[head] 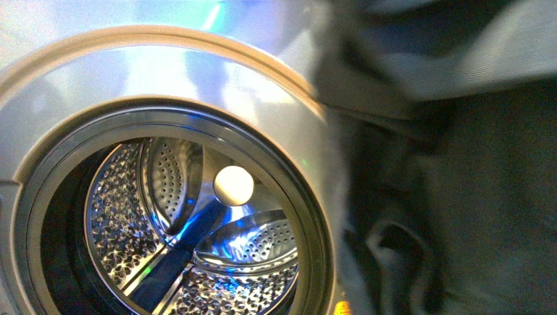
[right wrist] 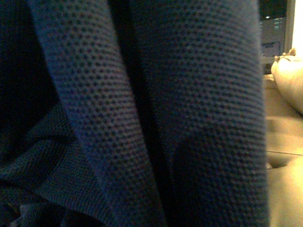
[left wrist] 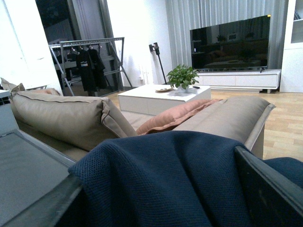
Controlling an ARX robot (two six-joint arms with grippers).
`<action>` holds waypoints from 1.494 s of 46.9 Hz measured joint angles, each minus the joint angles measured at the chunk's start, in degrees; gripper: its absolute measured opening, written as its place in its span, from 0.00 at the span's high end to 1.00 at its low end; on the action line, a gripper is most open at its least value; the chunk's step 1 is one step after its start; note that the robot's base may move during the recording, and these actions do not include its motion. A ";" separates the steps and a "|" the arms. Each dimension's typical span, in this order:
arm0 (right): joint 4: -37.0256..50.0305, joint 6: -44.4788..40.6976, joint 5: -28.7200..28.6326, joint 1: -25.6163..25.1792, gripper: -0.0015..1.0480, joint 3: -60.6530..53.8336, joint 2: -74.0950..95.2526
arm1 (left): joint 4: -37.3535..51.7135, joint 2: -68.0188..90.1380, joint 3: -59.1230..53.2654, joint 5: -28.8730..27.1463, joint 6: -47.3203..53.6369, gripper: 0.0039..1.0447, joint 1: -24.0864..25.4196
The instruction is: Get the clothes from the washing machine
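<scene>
In the front view the washing machine [head: 164,72] fills the left side, its round opening showing the perforated steel drum [head: 197,249], with no fabric visible inside. The clothes [head: 460,197], dark navy fabric in folds, hang blurred and close to the camera on the right, outside the opening. In the left wrist view the clothes [left wrist: 161,179] drape between my left gripper's open fingers [left wrist: 270,184]. In the right wrist view the clothes [right wrist: 156,118] cover nearly everything and hide my right gripper, which is shut on them.
The left wrist view shows a tan sofa [left wrist: 71,118] with an orange cushion [left wrist: 175,116], a white coffee table [left wrist: 163,97] with a plant, a television and a clothes rack behind. A tan cushion [right wrist: 289,75] shows past the fabric in the right wrist view.
</scene>
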 joint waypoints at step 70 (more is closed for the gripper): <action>-2.86 -10.67 -23.98 -65.35 0.82 -23.34 29.27 | 0.00 -0.09 0.37 0.15 0.02 0.06 -0.04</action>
